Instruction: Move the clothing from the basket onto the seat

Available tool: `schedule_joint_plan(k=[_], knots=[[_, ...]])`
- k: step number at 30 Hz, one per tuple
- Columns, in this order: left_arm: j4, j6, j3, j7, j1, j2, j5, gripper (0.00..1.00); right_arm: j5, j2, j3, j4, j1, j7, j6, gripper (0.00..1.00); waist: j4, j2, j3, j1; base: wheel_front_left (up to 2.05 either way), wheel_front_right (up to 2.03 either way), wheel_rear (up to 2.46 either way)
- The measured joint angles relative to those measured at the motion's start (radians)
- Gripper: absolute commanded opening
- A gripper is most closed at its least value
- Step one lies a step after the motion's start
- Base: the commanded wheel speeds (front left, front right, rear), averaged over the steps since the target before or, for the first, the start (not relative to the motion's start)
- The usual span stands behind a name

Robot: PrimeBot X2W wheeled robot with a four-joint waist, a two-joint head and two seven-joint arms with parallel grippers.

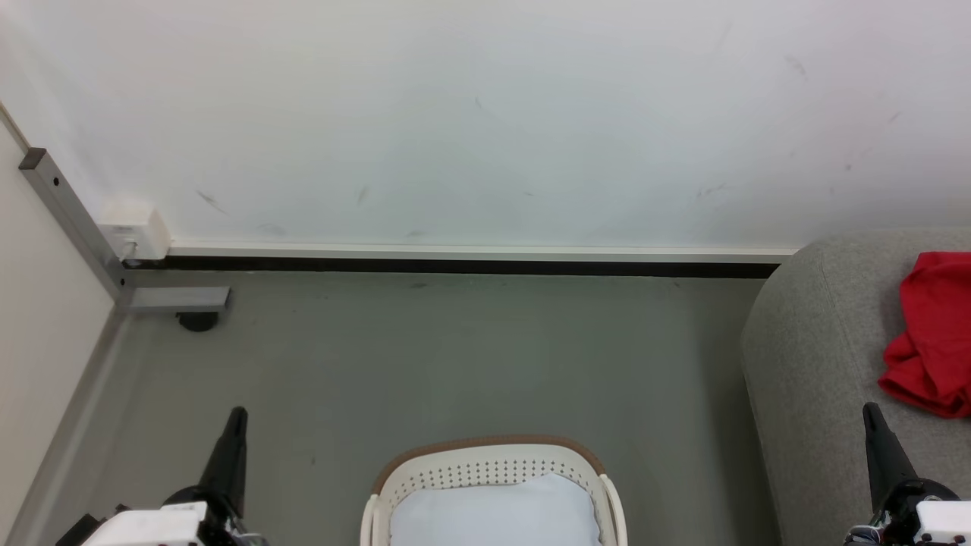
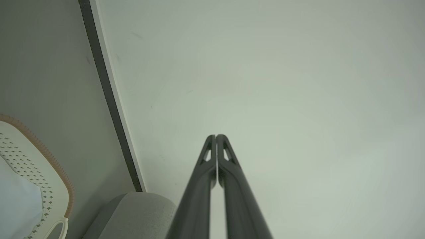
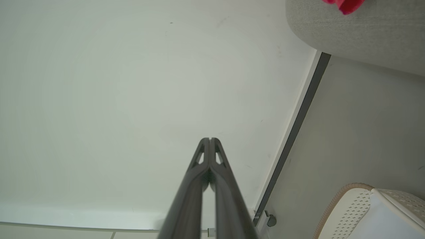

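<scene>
Clothing point(image 1: 934, 334), bright red, lies bunched on the seat point(image 1: 819, 356) at the far right of the head view, well apart from the basket point(image 1: 491, 455). You find the basket standing on the floor point(image 1: 425, 356) at bottom centre, between the two tools, with a pale sheet point(image 1: 493, 512) inside it. Left tool point(image 1: 237, 415), lower left: you see both fingers pressed together at the tips, gripping nothing, pointing towards the wall point(image 1: 485, 114). Right tool point(image 1: 870, 411), lower right, in front of the seat: fingers likewise closed tip to tip and empty.
</scene>
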Motion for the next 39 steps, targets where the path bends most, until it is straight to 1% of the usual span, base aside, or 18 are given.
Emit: schedule_joint_plan(k=[39], knots=[[0.0, 0.0, 0.0, 0.0, 0.0, 0.0, 0.0, 0.0, -0.004, 0.004, -0.007, 0.0, 0.0, 0.006, 0.0, 0.0, 0.0, 0.0, 0.0, 0.0, 0.0, 0.0, 0.0]])
